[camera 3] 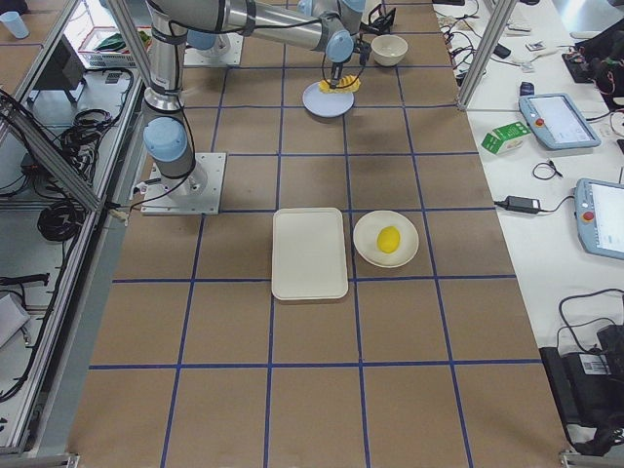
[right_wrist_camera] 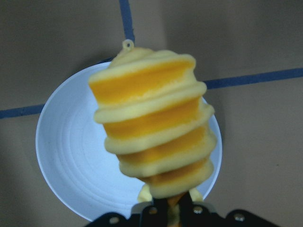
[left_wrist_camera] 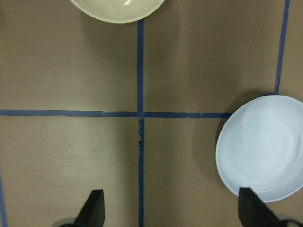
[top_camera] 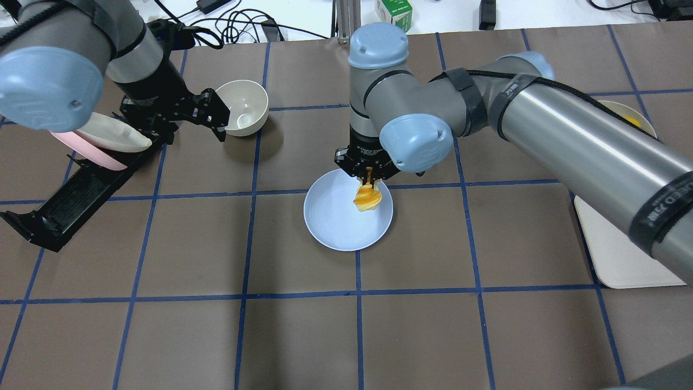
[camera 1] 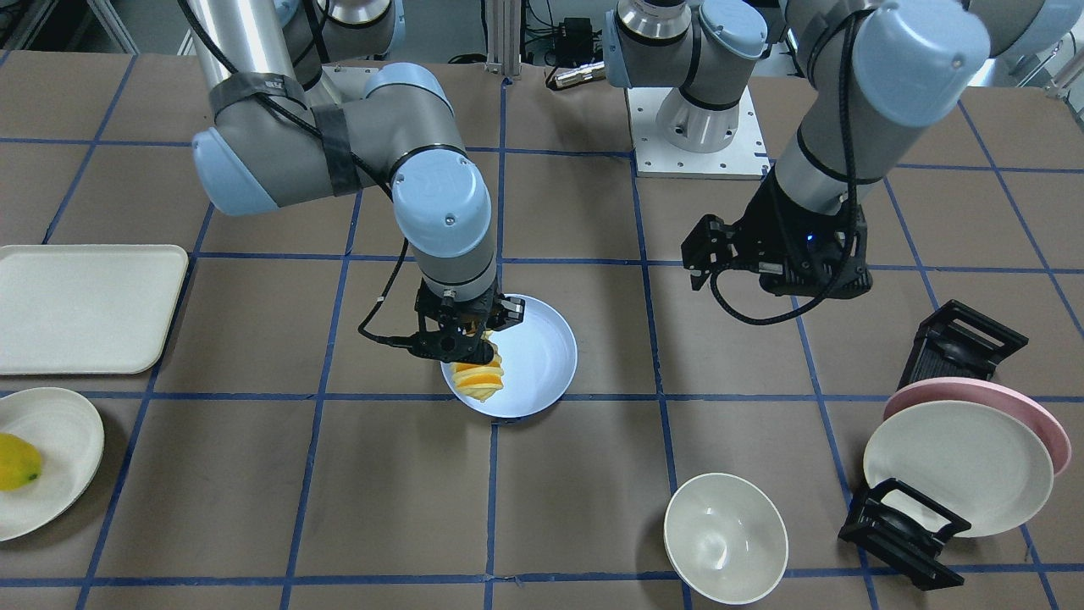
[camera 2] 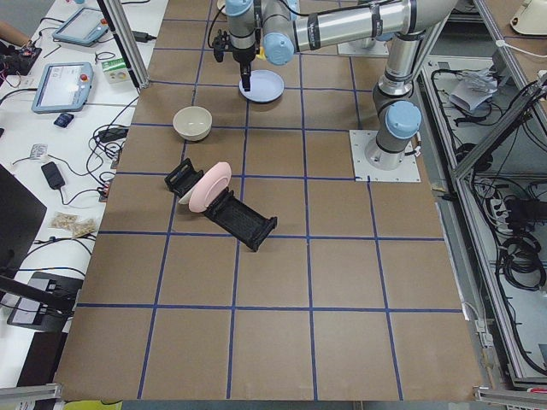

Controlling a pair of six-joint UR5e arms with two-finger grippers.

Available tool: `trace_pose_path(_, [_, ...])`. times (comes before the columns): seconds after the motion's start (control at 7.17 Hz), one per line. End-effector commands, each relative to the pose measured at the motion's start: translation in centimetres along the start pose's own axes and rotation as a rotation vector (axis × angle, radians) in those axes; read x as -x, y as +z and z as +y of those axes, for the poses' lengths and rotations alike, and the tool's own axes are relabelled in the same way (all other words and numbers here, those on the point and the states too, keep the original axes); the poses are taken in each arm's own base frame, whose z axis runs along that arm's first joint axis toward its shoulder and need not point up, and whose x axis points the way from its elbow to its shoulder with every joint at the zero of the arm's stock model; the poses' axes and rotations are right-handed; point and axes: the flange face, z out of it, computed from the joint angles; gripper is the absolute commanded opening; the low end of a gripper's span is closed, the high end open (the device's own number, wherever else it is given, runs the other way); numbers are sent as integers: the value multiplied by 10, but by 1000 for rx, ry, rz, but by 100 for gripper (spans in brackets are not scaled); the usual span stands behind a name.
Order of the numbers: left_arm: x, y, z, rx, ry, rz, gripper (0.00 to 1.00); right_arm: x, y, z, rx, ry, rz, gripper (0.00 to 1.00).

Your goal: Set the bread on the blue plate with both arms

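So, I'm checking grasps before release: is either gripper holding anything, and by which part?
The right gripper clamps the ribbed orange-and-cream toy bread loaf by its top end. The left gripper is open, holding nothing.

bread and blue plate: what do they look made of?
The bread: probably moulded plastic or rubbery toy; smooth, faintly shiny ribs, small moulded loop at the tip. The blue plate: likely plastic or melamine, matte; faint concentric rings, no glare.

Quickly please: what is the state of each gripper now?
Left gripper: open, jaws apart, empty.
Right gripper: shut on the ribbed orange toy bread loaf, over the pale blue plate.
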Motion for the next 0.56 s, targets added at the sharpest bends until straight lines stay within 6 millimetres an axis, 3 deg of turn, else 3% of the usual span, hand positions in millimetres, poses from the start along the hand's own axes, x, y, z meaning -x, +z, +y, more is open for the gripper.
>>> trace_pose_path(0.0, [-8, -33, 19, -23, 30, -18, 100, 15, 40, 15, 8, -31, 10, 0])
trace_pose_path(0.14, [-35, -47, 26, -51, 72, -32, 100, 20, 56, 18, -41, -45, -16, 0])
trace_pose_path(0.28, [-50, -59, 28, -73, 101, -41, 100, 24, 70, 22, -51, -57, -21, 0])
trace_pose_path(0.42, [-47, -63, 32, -75, 94, -32, 100, 25, 74, 22, -47, -58, -19, 0])
